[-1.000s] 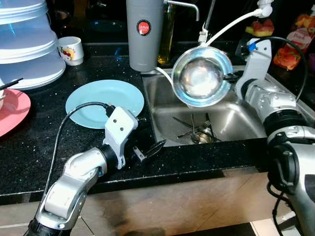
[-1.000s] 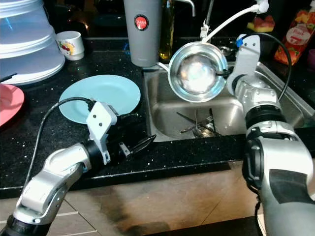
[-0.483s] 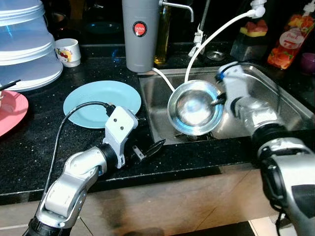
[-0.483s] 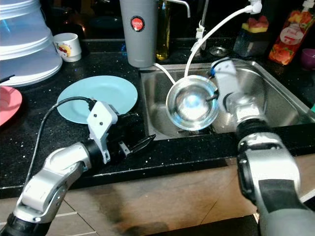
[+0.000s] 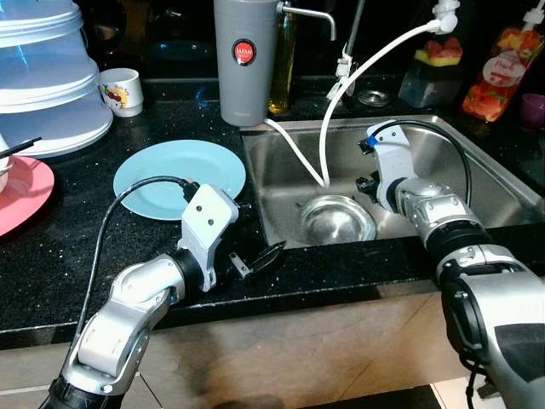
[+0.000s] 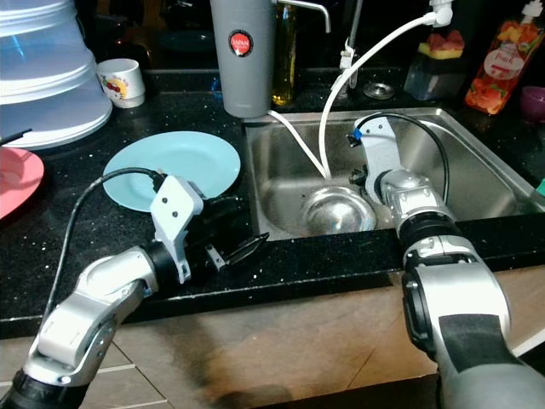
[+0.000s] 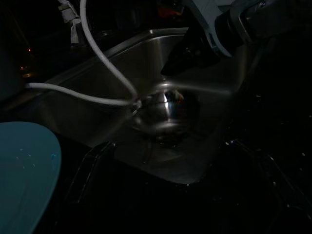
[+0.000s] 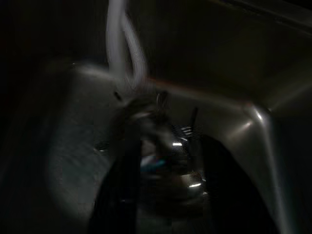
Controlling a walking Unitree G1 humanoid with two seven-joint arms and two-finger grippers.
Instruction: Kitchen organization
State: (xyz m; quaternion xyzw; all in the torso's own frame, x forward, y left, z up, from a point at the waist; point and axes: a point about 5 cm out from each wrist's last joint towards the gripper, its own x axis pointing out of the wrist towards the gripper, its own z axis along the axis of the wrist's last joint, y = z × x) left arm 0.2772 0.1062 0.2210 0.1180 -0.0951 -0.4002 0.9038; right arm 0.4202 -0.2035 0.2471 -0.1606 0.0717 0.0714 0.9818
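Just beside right pincer (image 5: 364,184), bowl (image 5: 338,220)

The black, speckled tabletop (image 5: 51,247) has a steel sink (image 5: 477,170) set in it at 3 o'clock. A blue plate (image 5: 180,179) lies flat near the middle. At 9 o'clock is a pink plate (image 5: 21,192). At 11 o'clock stands a white cup (image 5: 123,89), and at 12 o'clock a tall gray jug (image 5: 243,60).

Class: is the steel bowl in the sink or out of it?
In. The steel bowl rests low on the sink floor, mouth up, beside the right gripper.
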